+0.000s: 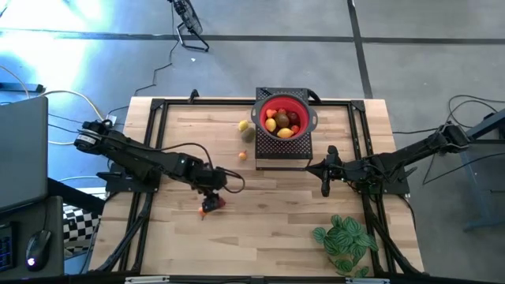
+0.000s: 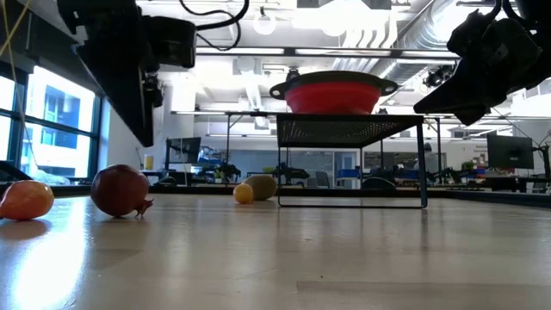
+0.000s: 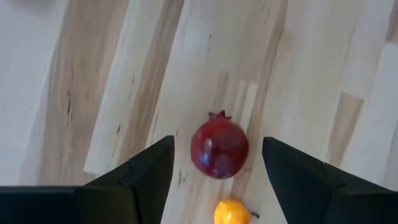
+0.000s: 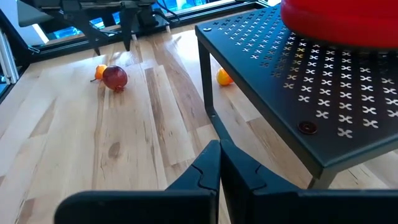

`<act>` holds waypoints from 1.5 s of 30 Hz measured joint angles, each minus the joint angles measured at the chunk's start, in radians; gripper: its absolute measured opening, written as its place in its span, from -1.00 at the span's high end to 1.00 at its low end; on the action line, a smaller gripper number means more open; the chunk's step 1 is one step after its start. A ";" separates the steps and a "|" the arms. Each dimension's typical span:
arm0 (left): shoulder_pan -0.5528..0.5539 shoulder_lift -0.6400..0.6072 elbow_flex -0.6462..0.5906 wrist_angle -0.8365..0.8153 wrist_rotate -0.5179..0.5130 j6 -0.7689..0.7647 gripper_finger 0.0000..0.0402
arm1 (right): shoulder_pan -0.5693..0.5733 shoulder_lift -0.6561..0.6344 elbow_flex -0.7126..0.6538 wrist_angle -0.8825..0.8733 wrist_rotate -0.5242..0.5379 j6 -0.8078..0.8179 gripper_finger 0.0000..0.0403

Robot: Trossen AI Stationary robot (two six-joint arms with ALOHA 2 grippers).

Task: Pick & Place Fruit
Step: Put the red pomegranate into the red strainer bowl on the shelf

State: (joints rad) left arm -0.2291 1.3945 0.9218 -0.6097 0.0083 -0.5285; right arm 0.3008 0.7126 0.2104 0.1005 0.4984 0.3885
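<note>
The left pincer (image 3: pixel 214 165) hangs above the pale wooden plank table (image 1: pixel 260 237) with its two dark fingers spread wide, holding nothing. Directly under the gap, in the left wrist view, lies a dark red, roundish toy pomegranate (image 3: pixel 219 148) with a small crown at one end. It sits between the two fingers but below them, resting on the table; the low view shows the fruit on the wood and the left arm's dark bulk above it, apart from it. Just beside it lies a small orange-yellow toy fruit (image 3: pixel 232 212), near enough that a closing grasp could nudge it.

The relation that counts is simple: the pomegranate lies straight beneath the open pincer, so the coming move looks like a plain descent, then a squeeze. The fruit is nearly round, so its long axis hardly matters, though the crown points away from the fingers' line and should not catch.

The left arm is far nearer to this fruit. The right pincer (image 4: pixel 219 163) waits with its fingers pressed together, empty, near the black perforated metal stand (image 1: pixel 281 147). A red round bowl (image 1: pixel 308 118) sits on that stand and already holds several yellow, orange and red fruits. Three more, a yellow one, a dark green one (image 1: pixel 245 125) and a small orange one (image 1: pixel 242 155), lie on the table left of the stand.
</note>
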 joint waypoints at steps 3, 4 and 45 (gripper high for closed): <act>0.000 0.000 0.000 0.045 -0.025 0.000 -0.19 | 0.000 0.000 0.000 0.000 0.000 0.000 0.99; 0.000 0.000 0.000 0.061 -0.036 0.000 -0.19 | 0.000 0.000 0.000 0.000 0.000 0.000 0.99; 0.000 0.164 0.000 0.040 0.054 -0.044 -0.92 | 0.000 0.000 0.001 -0.016 0.000 0.000 0.99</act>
State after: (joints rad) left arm -0.2291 1.5585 0.9222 -0.5697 0.0625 -0.5724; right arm 0.3007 0.7125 0.2111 0.0841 0.4980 0.3882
